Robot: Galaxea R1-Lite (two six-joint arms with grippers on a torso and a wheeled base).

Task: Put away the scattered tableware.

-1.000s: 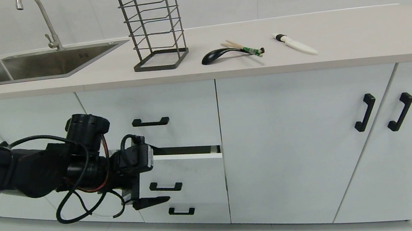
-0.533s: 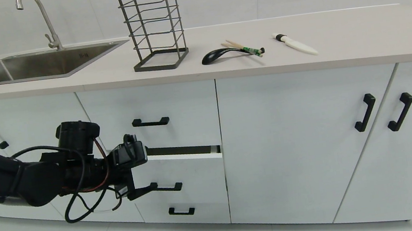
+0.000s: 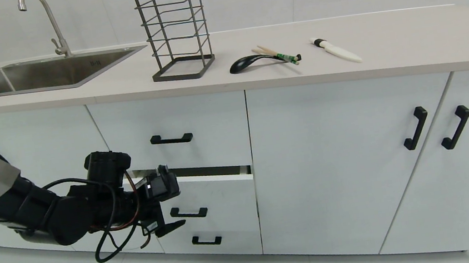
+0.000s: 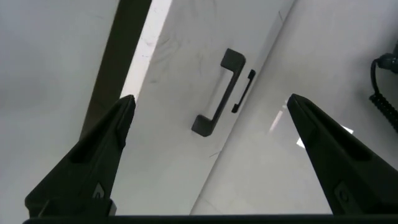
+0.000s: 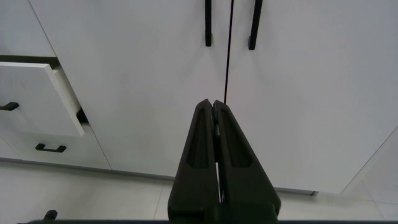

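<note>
White kitchen counter [image 3: 387, 45] over cabinet fronts. The spoon [image 3: 247, 62], chopsticks [image 3: 276, 54] and knife [image 3: 337, 50] lie on the counter at the rack's [image 3: 174, 27] 3 o'clock; the sink [image 3: 34, 75] is at its 9 o'clock. The middle drawer [image 3: 216, 198] stands slightly open, as it did 0.5 s ago. The left gripper [image 3: 169, 225], fingers spread wide, faces the drawer front at the handle's [image 3: 188, 212] 8 o'clock; since 0.5 s ago it has dropped from handle level. The right gripper [image 5: 214, 109], fingers pressed together on nothing, points at the cupboard doors [image 5: 298, 93].
</note>
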